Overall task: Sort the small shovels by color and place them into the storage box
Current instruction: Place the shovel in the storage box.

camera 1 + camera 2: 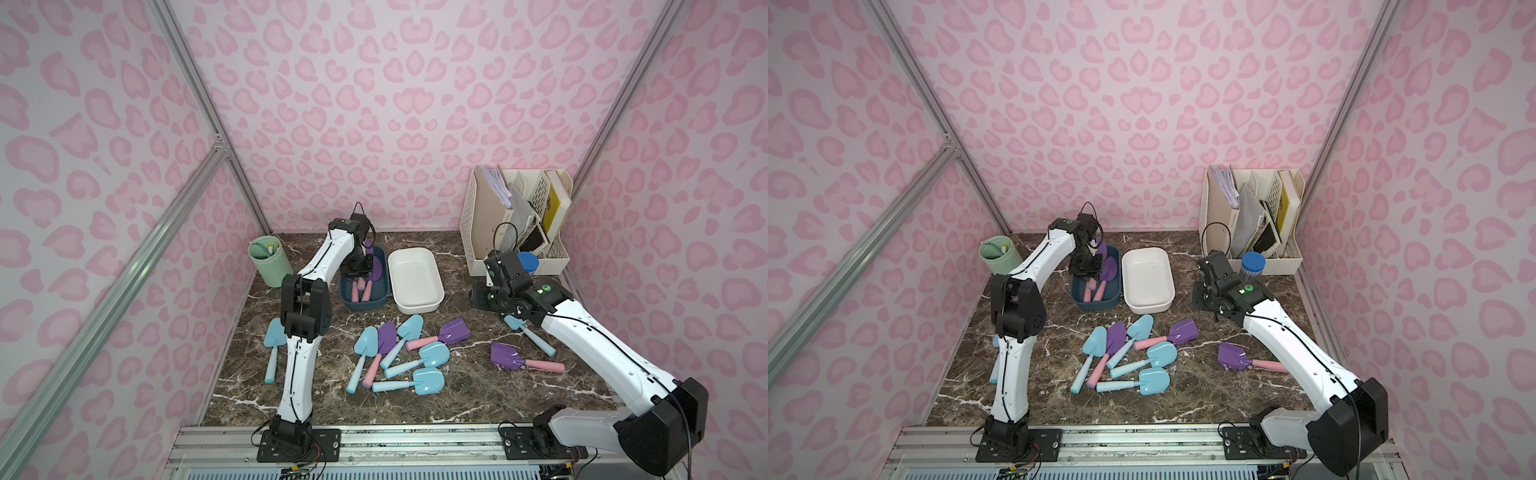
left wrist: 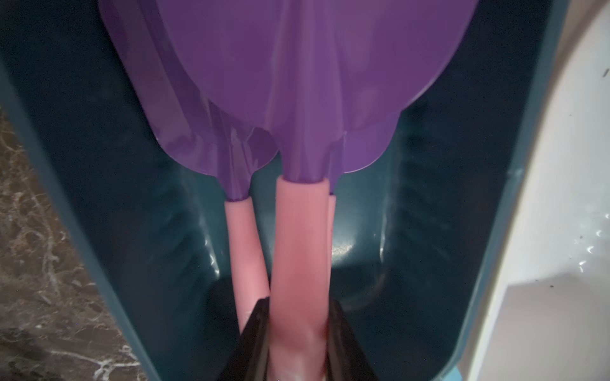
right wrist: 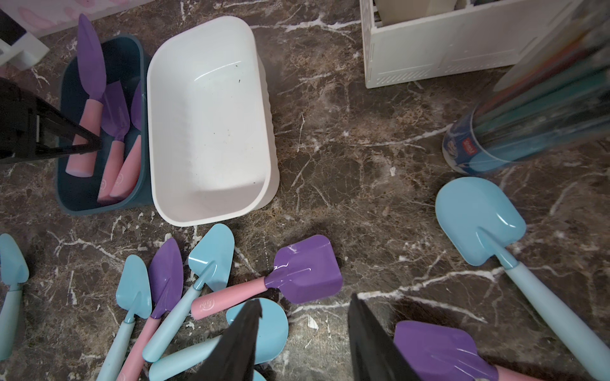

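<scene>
Pink-handled purple shovel [image 2: 300, 231] clamped in left gripper [image 2: 298, 306] over blue box [image 2: 429, 214] (right gripper [image 3: 305, 300] apart, empty); dropped tilted, blade may catch the rim.

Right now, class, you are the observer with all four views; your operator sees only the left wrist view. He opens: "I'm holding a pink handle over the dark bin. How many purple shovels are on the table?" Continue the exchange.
Observer: Three purple shovels lie on the table: a pointed one, a square-bladed one and one lying apart.
Operator: And the other colour?
Observer: Six light blue shovels, all loose on the table.
Operator: Is my other gripper free?
Observer: Yes. The right gripper is open and empty, raised above the table.
</scene>
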Motion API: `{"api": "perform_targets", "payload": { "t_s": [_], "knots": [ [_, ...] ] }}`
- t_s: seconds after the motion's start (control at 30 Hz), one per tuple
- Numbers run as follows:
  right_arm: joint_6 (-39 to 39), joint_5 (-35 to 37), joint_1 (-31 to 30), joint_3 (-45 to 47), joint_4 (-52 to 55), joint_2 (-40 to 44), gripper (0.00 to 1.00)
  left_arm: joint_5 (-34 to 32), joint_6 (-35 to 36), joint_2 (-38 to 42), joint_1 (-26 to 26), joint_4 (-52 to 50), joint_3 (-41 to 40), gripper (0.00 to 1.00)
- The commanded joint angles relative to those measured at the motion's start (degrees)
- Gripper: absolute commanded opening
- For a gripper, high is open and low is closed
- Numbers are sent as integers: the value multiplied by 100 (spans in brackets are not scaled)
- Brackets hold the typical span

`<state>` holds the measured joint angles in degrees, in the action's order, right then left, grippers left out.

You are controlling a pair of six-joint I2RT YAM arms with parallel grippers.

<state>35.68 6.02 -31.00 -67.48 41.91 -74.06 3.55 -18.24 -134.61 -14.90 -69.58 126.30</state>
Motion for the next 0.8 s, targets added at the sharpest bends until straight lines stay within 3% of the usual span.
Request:
{"api": "perform_targets", "payload": {
  "t_s": [0.0,0.57,0.77],
  "knots": [
    [-35,33,19,28,28,6,48,-53,-6,-199,16,-219,161,0],
    [-37,57,94,164,81,151,49,-193,66,-638,66,-302,123,3],
    [-9,32,108,251,41,190,49,-191,91,-619,69,-337,123,9]
  ]
}}
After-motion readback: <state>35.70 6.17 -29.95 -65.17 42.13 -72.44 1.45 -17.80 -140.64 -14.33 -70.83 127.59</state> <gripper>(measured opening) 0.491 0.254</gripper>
